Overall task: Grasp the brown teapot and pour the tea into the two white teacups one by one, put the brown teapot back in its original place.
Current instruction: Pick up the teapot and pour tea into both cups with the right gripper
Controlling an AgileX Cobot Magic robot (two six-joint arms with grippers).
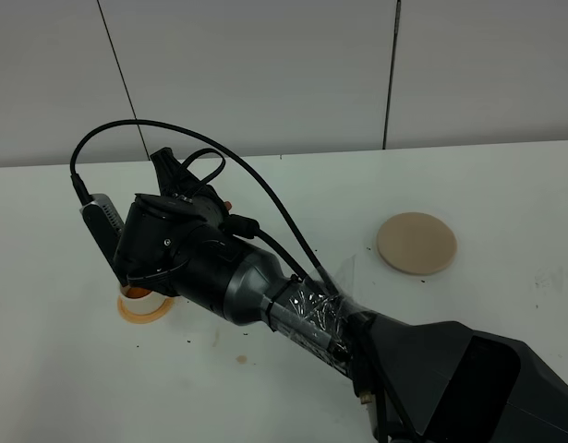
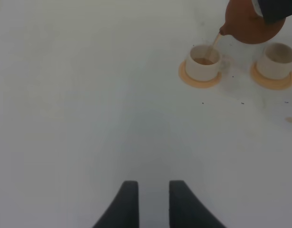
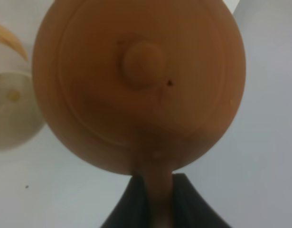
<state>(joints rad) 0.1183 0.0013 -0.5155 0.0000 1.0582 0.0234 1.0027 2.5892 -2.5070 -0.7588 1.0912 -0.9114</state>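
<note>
Mid-pour. Holding the teapot (image 2: 252,23) in the air, tipped spout-down over the first cup (image 2: 202,69), with a thin stream of tea (image 2: 214,43) from spout into cup and a brown pool inside. Tilted that far to get flow; kept close above the rim, probably to limit splash. Just beside it, the second cup (image 2: 277,61), apparently empty. Under each cup, an orange coaster (image 2: 199,81). Both toward the left side of the desk (image 1: 62,388), well clear of the far edge.

Right fingers (image 3: 131,206) clenched on the teapot's straight side handle, lid knob facing the wrist camera. Gripping there most likely so a wrist roll does the tipping. Reaching across the middle of the desk to get over the cups.

Left fingers (image 2: 127,204) released, nothing between them, hovering over bare desk short of the cups, presumably parked out of the way.

Beige disc (image 1: 416,243) bare on the right half of the desk, well apart from the cups; reads as the return spot for the pot.

Judging progress: first of two pours under way, second cup and put-back not yet done.

A few dark specks on the desk near the coasters. No brand, label or writing legible anywhere.
</note>
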